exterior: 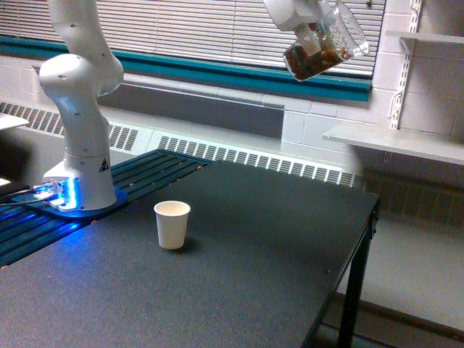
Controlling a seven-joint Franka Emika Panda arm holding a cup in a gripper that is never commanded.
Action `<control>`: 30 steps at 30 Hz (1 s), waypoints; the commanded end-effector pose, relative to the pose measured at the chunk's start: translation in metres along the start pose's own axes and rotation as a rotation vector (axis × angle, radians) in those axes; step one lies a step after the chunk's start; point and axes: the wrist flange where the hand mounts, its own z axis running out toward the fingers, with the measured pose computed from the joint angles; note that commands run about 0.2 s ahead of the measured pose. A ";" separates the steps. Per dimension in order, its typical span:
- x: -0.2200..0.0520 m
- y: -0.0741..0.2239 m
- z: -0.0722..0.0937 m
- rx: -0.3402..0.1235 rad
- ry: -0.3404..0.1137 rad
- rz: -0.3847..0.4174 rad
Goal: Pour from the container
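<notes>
Cup [328, 49]: clear, thin plastic, likely light, slippery; brown bits inside.
Hold: hand [308, 22] clamps its wall, tilted, high above the tabletop [239, 261].

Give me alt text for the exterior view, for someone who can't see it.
A white robot arm's gripper holds a tilted clear container of brown bits high above a black table. A white paper cup stands upright on the table, well toward the view's left of the container.

Laboratory or test room: robot arm base [80, 170] bolted on a black counter [254, 268], painted block wall [319, 130], window blinds [210, 32], baseboard heater [246, 156], bracket shelving [395, 138].
</notes>
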 end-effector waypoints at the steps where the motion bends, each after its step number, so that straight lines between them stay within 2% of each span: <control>1: 0.015 0.009 -0.043 0.049 0.052 0.020; 4: 0.025 0.022 -0.051 0.049 0.067 0.038; 8: 0.034 0.036 -0.071 0.059 0.098 0.053; 11: 0.038 0.046 -0.086 0.049 0.118 0.041; 13: 0.035 0.048 -0.096 0.060 0.122 0.032; 16: 0.027 0.051 -0.108 0.058 0.121 -0.002; 18: 0.022 0.054 -0.117 0.078 0.113 -0.014; 27: -0.007 0.072 -0.153 0.115 0.119 -0.044; 30: -0.019 0.077 -0.157 0.112 0.112 -0.060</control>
